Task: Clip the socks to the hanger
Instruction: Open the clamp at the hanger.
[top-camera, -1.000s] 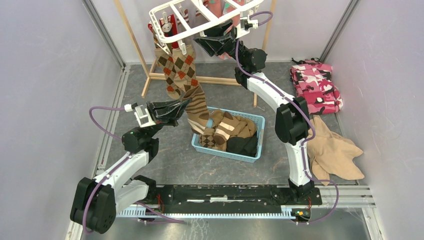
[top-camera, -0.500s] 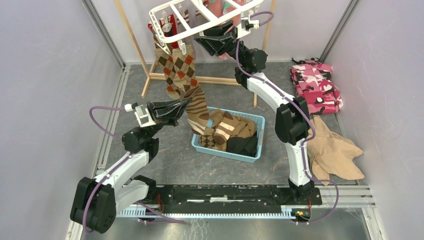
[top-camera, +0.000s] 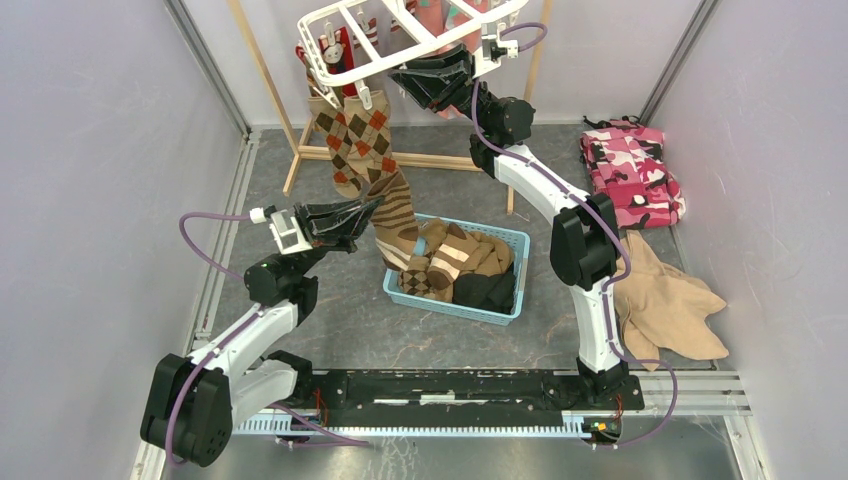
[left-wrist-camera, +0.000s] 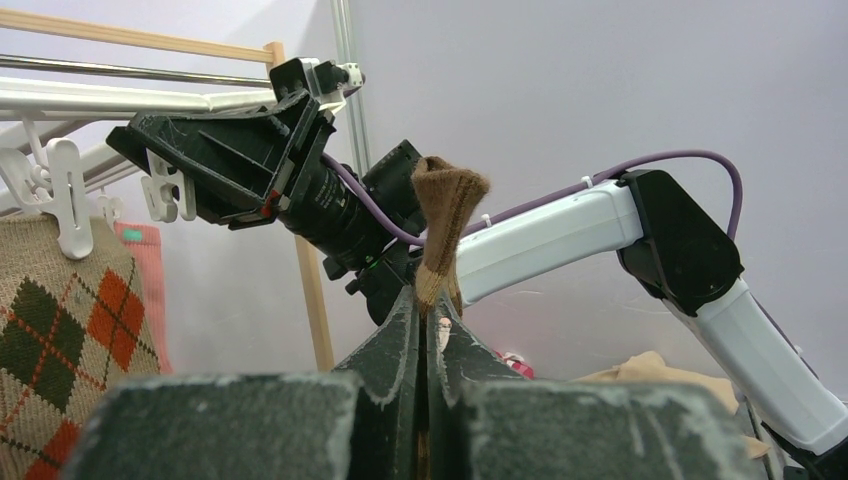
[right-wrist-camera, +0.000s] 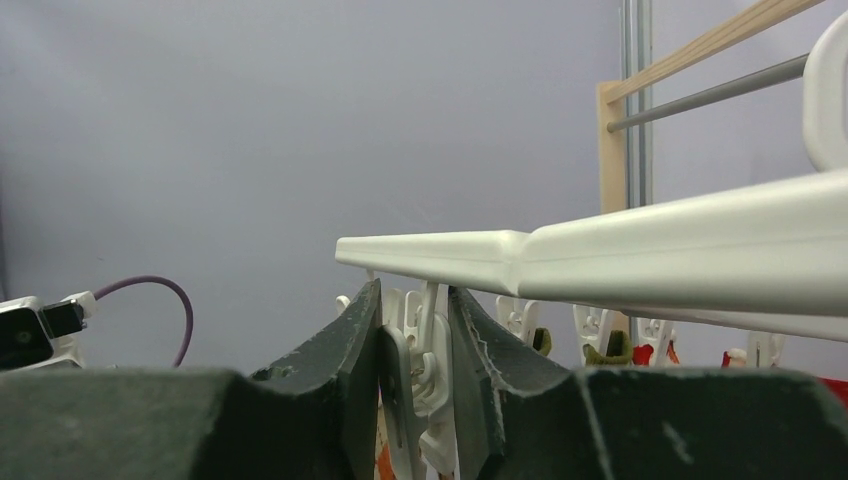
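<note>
Pale walls (top-camera: 90, 150) enclose the grey floor (top-camera: 340, 325) below the hanger (top-camera: 325, 17).

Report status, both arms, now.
Left gripper shut on brown sock. Right gripper pinching white clip under hanger rim. Clipped argyle sock hangs nearby.

Hanger (right-wrist-camera: 650, 250): white plastic, smooth, faint gloss. Clip (right-wrist-camera: 425, 370) is the same plastic.
Socks (top-camera: 352, 135): knitted cloth, soft and matt. Brown sock (left-wrist-camera: 447, 215) is ribbed, with a fuzzy edge.
Jaws of left gripper (left-wrist-camera: 428, 320) and right gripper (right-wrist-camera: 415, 340): black plastic, matt, rough-edged, scuffed pale.
Stand (right-wrist-camera: 612, 150), upper middle: bare pale wood. Rod (right-wrist-camera: 700, 95) is dull grey metal.
Basket (top-camera: 455, 306): light blue plastic, slotted.
Tabletop (top-camera: 330, 320): grey, matt, mottled.
Right arm (top-camera: 540, 185): glossy white plastic shell.
</note>
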